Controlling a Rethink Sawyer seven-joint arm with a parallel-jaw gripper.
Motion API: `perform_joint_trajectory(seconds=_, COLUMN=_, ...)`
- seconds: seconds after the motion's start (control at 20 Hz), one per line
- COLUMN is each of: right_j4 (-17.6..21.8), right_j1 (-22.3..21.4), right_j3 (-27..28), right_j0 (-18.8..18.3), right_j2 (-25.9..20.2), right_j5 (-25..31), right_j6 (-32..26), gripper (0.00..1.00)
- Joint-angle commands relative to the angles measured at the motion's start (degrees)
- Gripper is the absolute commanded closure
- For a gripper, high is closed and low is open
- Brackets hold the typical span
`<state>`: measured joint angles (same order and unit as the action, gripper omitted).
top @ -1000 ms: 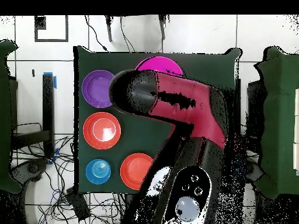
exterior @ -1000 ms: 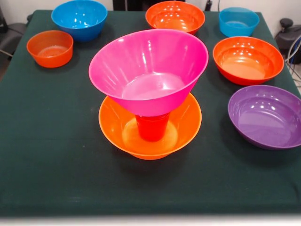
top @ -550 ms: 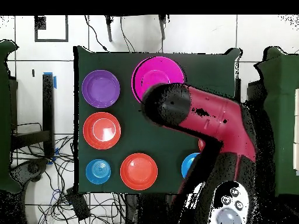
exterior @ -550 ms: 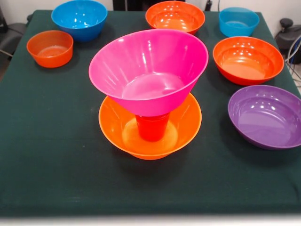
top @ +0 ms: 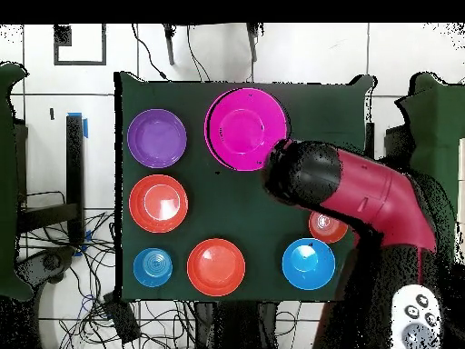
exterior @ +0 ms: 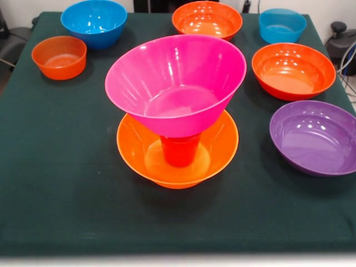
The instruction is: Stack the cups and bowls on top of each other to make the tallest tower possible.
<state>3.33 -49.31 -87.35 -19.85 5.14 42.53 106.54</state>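
Note:
The tower stands mid-table: a large yellow-orange flared bowl (exterior: 222,150) holds an upright orange-red cup (exterior: 179,151), and a large pink flared bowl (exterior: 172,83) rests on the cup, tilted slightly. From overhead only the pink bowl (top: 243,127) of the pile shows. The red and black arm (top: 354,191) reaches in from the lower right of the overhead view, its black end just beside the pink bowl's rim. No gripper shows in the front view.
Loose bowls ring the tower: purple (exterior: 314,136), orange-red (exterior: 293,69), small blue (exterior: 282,25), another orange-red (exterior: 207,19), large blue (exterior: 93,21), and a squat small orange one (exterior: 59,55). In the overhead view the arm partly covers the small orange bowl (top: 327,225).
In the overhead view the arm has swung away from above the tower toward the right, uncovering the pink bowl, the large blue bowl and part of the small orange bowl. The bowls have not moved.

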Motion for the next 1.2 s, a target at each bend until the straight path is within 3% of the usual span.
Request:
perform_joint_trajectory(seconds=0.05, right_j4=5.78, right_j1=0.51, right_j3=-8.55, right_j0=-5.45, right_j2=-14.33, right_j5=-2.81, right_j6=-21.48, gripper=0.00)
perform_joint_trajectory(seconds=0.65, right_j4=10.81, right_j1=2.59, right_j3=-10.44, right_j0=-13.47, right_j2=-23.29, right_j5=-5.90, right_j6=-21.85, gripper=0.00)
perform_joint_trajectory(seconds=1.2, right_j4=15.75, right_j1=4.46, right_j3=-9.99, right_j0=-18.25, right_j2=-29.62, right_j5=-5.17, right_j6=-19.87, gripper=0.00)
